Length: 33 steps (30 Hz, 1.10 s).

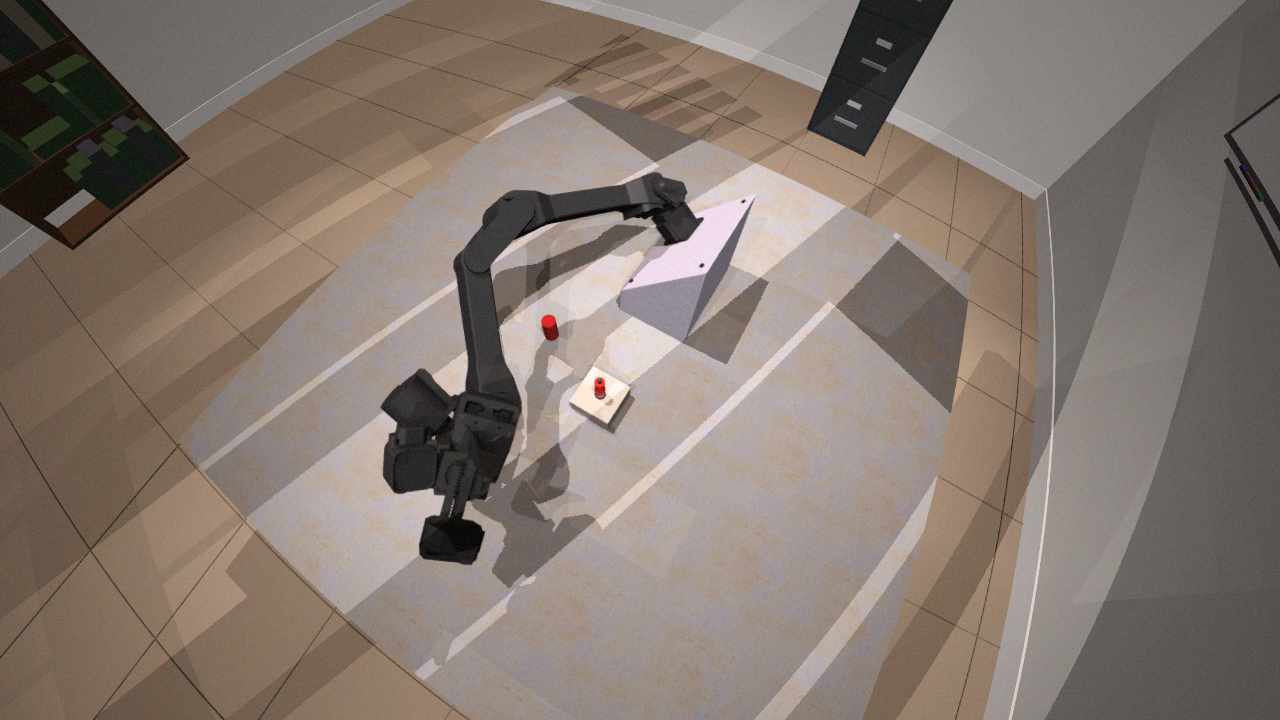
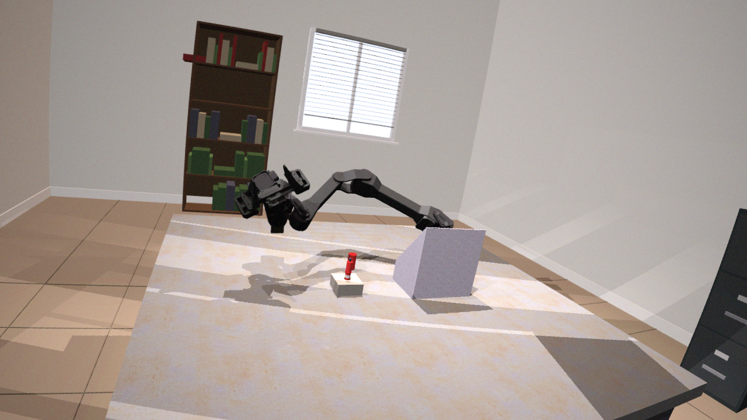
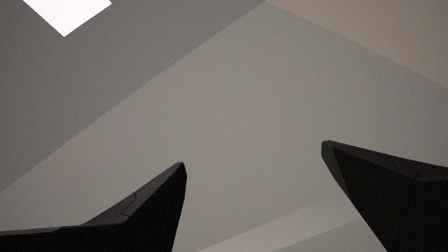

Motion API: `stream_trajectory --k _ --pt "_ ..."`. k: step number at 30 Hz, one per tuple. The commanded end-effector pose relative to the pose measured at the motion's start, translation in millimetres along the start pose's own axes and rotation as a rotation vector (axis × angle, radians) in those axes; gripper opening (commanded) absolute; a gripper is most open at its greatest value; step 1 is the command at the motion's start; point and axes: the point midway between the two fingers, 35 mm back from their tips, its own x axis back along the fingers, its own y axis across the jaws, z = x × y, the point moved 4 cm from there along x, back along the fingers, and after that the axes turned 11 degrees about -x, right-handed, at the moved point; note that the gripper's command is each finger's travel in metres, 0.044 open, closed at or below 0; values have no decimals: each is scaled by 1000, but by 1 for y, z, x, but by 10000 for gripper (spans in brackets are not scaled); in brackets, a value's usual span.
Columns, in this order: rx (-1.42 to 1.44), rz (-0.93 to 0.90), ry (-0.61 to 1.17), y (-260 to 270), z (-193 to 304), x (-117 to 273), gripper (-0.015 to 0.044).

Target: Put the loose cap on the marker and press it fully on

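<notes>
The black gripper has its jaws open wide. Nothing is between them. In the wrist view, only walls and ceiling show past the two dark fingers, so the gripper points up and away from the table.

The long black arm bends back to its base on the big grey slanted block.

The little red round cap stands by itself on the pale table, to the right of the arm. It is well apart from the gripper. The thin red-topped marker stands upright in the small square cream holder block, near the cap but not touching it.

The cap is probably light, hard and smooth, so it could tip or slip. It may be best to hold it by its round sides, near the top, keeping the open end facing down.
</notes>
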Motion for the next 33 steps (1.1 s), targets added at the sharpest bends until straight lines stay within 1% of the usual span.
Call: stream_trajectory --k 1,3,6,7,10,13,17,22,27,33 --pt "0 8 -4 0 -1 0 374" --pt "0 74 -30 -1 -6 -2 321" --pt "7 237 -58 -4 -13 -3 242" --pt "10 295 -58 -5 -14 -2 234" --pt "27 472 -27 -6 -12 3 234" --pt "51 650 50 -4 -4 12 234" --pt "95 870 224 6 14 32 234" --pt "166 1091 547 32 42 66 234" --pt "208 1170 754 51 57 87 234" --pt "274 1230 1087 86 76 120 234"
